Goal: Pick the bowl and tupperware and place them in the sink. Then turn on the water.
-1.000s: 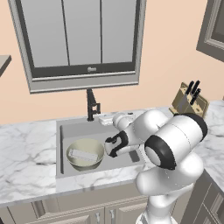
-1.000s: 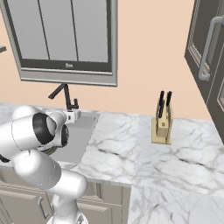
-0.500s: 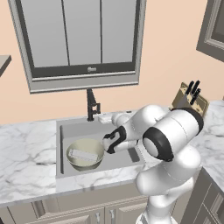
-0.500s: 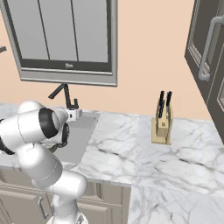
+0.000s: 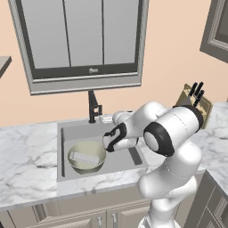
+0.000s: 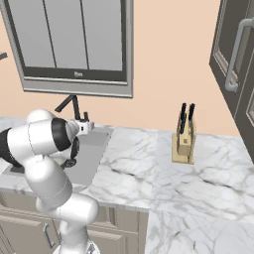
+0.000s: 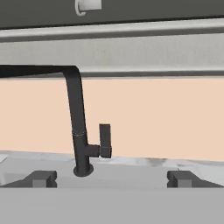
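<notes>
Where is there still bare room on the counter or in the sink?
Marble left of the sink is bare, as is the stretch between sink and knife block. The basin's left is crowded: bowl holding tupperware, open gripper alongside.

The sink [image 5: 129, 156] is a rectangular grey metal basin set down into the white marble worktop, with a tall black faucet [image 5: 93, 106] standing upright at its back edge. The bowl [image 5: 80, 165], wide, round and pale grey-green with a lighter inside, sits upright on the basin floor toward its left front. The tupperware [image 5: 84, 157], a small flat pale container, lies inside the bowl, slightly tilted.
</notes>
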Tool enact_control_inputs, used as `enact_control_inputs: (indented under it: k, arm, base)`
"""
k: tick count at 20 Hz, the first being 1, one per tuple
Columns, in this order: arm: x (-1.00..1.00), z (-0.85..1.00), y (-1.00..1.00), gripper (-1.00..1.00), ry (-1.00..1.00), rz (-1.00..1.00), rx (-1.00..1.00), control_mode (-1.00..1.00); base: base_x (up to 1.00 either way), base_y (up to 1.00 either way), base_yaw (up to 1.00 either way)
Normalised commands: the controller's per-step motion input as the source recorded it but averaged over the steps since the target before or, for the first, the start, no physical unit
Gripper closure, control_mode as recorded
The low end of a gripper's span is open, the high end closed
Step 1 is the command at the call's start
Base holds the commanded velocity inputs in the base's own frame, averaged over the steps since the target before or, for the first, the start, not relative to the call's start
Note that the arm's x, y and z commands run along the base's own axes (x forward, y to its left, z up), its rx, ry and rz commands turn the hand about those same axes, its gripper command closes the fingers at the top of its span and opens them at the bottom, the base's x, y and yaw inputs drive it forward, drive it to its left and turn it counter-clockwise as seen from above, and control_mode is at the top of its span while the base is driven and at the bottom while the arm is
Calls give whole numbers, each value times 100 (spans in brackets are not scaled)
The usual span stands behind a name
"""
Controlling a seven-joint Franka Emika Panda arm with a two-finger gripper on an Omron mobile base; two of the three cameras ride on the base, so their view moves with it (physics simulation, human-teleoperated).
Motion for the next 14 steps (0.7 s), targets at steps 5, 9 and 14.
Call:
enact_control_inputs:
  k: [5, 9, 14]
  arm:
    - [14, -5, 0, -100, -2, 0, 0, -100]
    - [13, -4, 0, -100, -3, 0, 0, -100]
    - [12, -2, 0, -100, -2, 0, 0, -100]
  base:
    - [0, 0, 0]
    - [0, 0, 0]
    - [0, 0, 0]
